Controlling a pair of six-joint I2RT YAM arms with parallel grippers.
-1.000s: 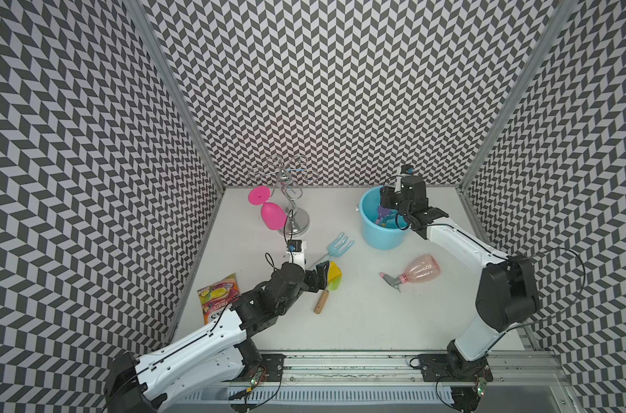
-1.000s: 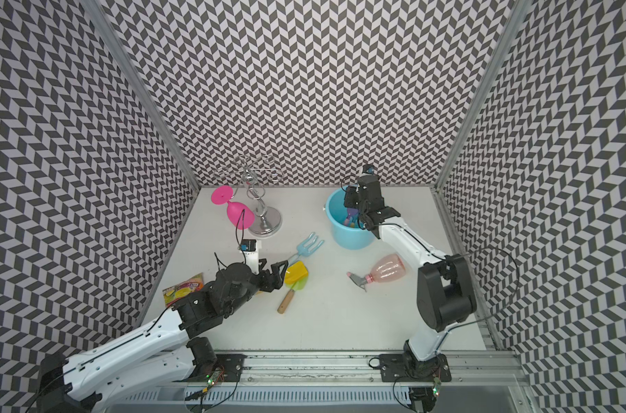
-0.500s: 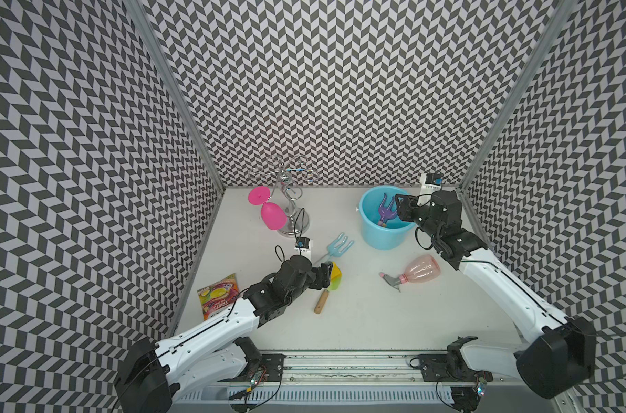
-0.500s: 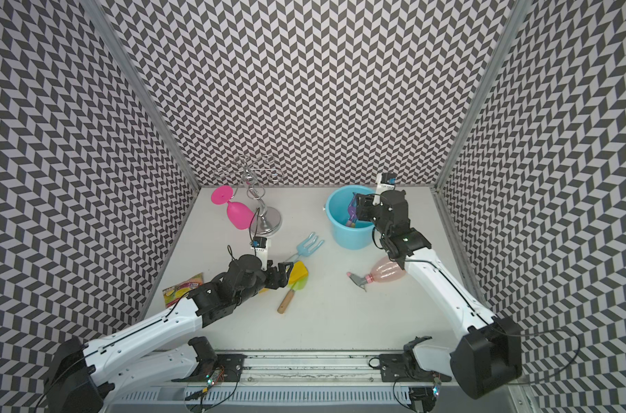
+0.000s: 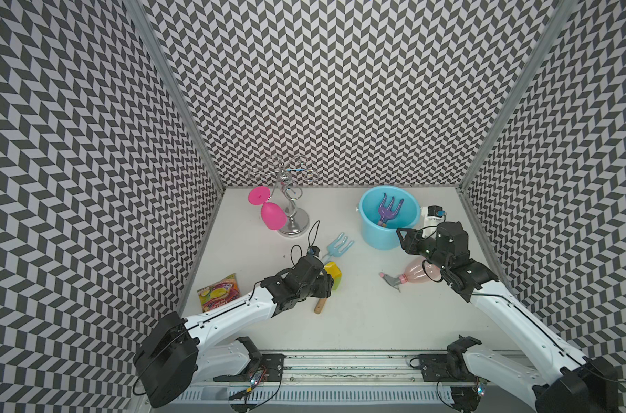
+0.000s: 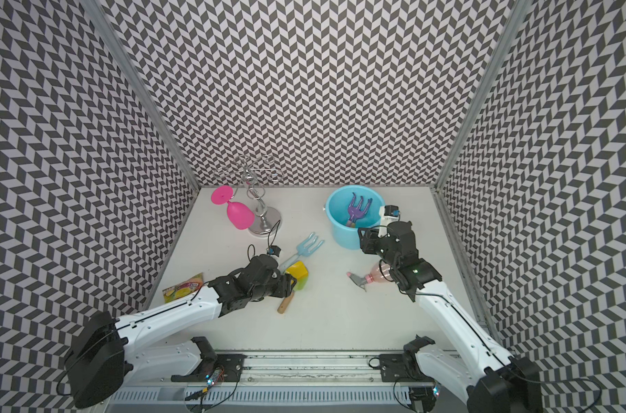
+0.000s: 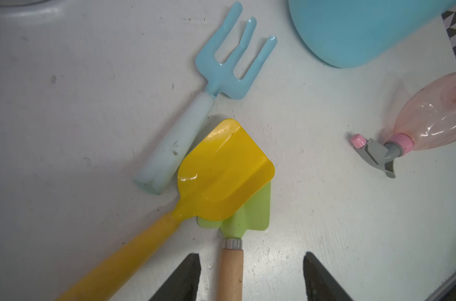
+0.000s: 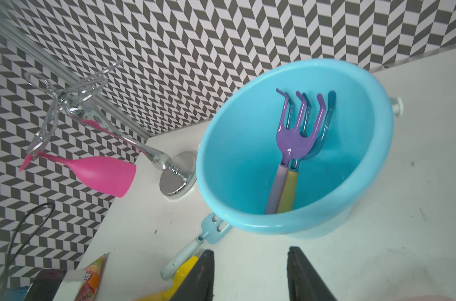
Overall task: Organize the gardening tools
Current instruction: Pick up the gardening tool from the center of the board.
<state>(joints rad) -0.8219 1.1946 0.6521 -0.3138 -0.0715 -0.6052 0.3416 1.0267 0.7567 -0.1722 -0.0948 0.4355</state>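
Left gripper (image 7: 250,255) is straddling trowel handle (image 7: 230,273), jaws spread, gaps showing both sides; right gripper (image 8: 250,250) is hovering spread, empty, beside bucket rim (image 8: 287,223).

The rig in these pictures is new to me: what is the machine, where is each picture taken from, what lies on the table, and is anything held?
Two robot arms are mounted at the front edge of a white table. Two pictures look down from one overhead camera. The other two come from cameras on the arms' wrists.

A purple rake and a blue rake stand in the blue bucket. On the table lie a pale blue fork, a yellow scoop overlapping a green trowel, a pink spray bottle and a candy packet. A pink glass hangs from a chrome stand.

The left tool is open, with the trowel's wooden handle between its fingers. The right tool is open and faces the bucket. Nothing is held.
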